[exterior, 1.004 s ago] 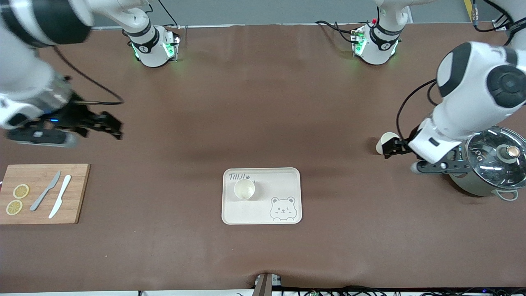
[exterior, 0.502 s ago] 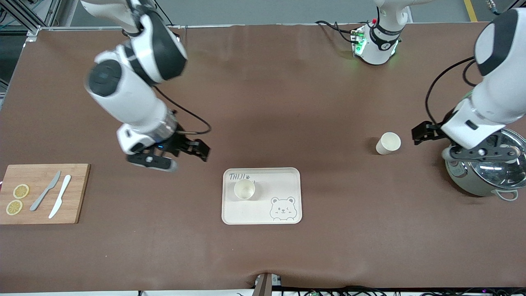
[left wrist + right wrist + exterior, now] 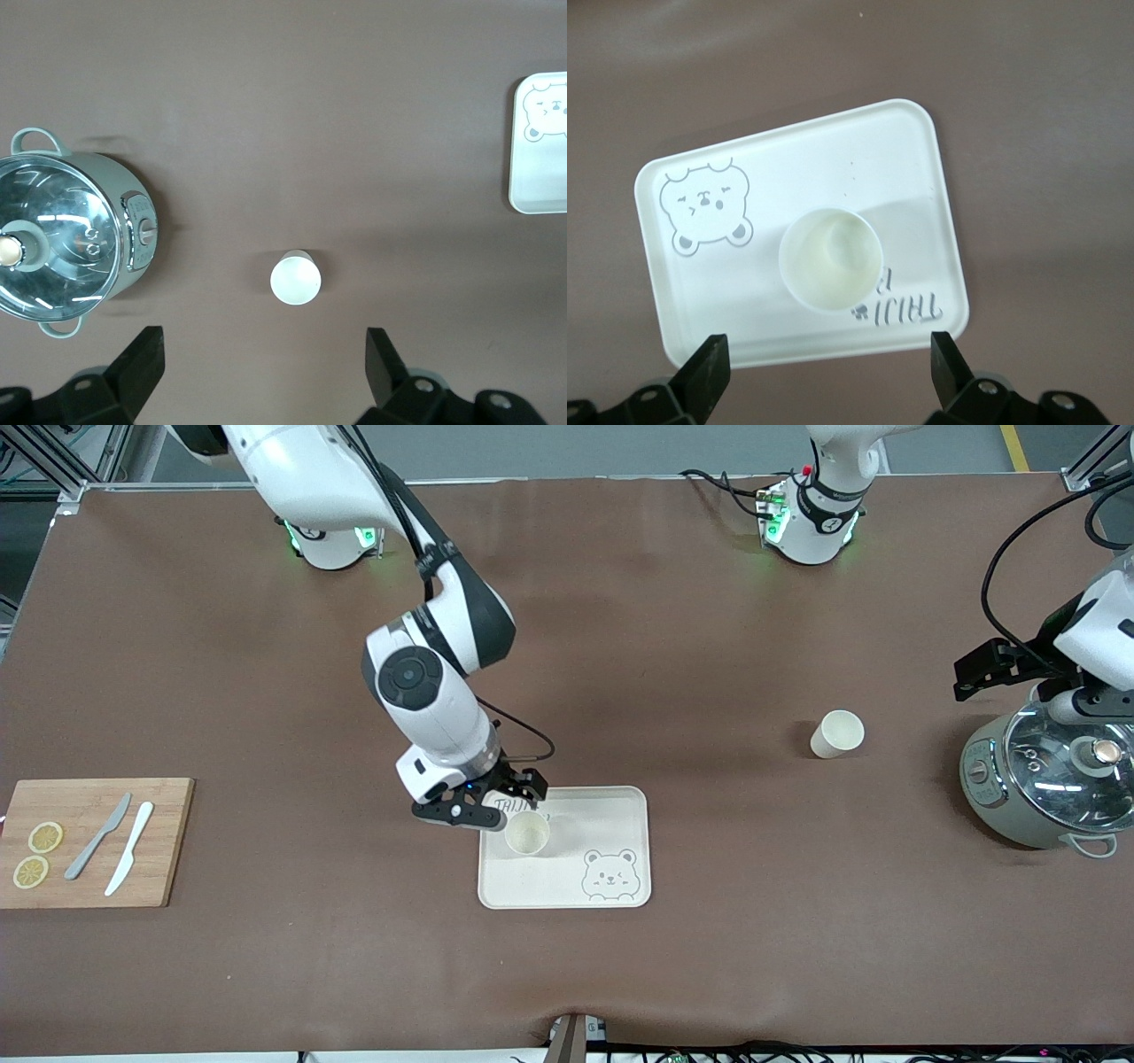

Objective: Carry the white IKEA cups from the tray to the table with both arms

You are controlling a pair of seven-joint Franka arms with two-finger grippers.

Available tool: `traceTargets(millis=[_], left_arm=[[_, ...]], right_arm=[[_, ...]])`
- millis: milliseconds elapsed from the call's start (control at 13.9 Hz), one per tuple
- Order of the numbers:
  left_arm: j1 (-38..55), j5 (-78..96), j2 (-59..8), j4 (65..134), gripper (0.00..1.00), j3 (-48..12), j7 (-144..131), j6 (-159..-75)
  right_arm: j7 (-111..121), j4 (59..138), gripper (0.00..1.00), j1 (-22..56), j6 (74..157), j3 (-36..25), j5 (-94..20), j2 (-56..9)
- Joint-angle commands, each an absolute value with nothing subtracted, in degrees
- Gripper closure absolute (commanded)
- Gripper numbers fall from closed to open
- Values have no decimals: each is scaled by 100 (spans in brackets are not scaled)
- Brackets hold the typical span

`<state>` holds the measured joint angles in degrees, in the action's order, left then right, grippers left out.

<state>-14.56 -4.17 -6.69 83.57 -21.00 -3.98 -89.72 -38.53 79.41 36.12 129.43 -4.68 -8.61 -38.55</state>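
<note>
One white IKEA cup [image 3: 527,833] stands upright on the cream bear tray [image 3: 620,810], in the half with the writing. My right gripper [image 3: 520,788] is open and empty, well above the tray's edge beside that cup. In the right wrist view the cup [image 3: 830,258] sits on the tray [image 3: 904,150] just ahead of the open gripper [image 3: 827,363]. The second cup [image 3: 836,733] stands on the bare table toward the left arm's end. My left gripper [image 3: 976,668] is open and empty, up in the air beside the pot. The left wrist view shows that cup [image 3: 295,277] ahead of the open gripper [image 3: 264,359].
A steel pot with a glass lid [image 3: 1050,779] stands at the left arm's end, also in the left wrist view [image 3: 62,235]. A wooden cutting board [image 3: 93,841] with two knives and lemon slices lies at the right arm's end.
My right arm swung from its end of the table to the tray's edge beside the cup. My left gripper drew back and up toward the pot.
</note>
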Motion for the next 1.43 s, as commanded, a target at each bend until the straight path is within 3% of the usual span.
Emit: traceTargets(millis=[0,430,574,1219,1291,1363], left_arm=[[-1512,-334,-659,8350,0,-2109,-352,-8965],[-1172,-369,-502,8323,0,-2014,-273,-8904],[214,-256,-230,8341,0,-334,-255,-8720],[246,-9,-272,8350,0,-334,-211,-8683],[246,-9,-272,8358,0,-317,-211,-8684],[237,-9,-272,8358,0,-316,-211,-8675]], right_arm=[[-3938,7647,0,3648,13060,-554,-739,-4218],[-3929,7655,0,3612,13464,-554,-317,-4578],[-3937,7655,0,3621,13648,-562,-308,-4737],[-3929,7690,0,3665,13781,-554,-106,-4948],[-3929,7690,5,3656,13764,-554,-79,-4940],[-3937,7682,27,3656,13755,-554,-97,-4939]])
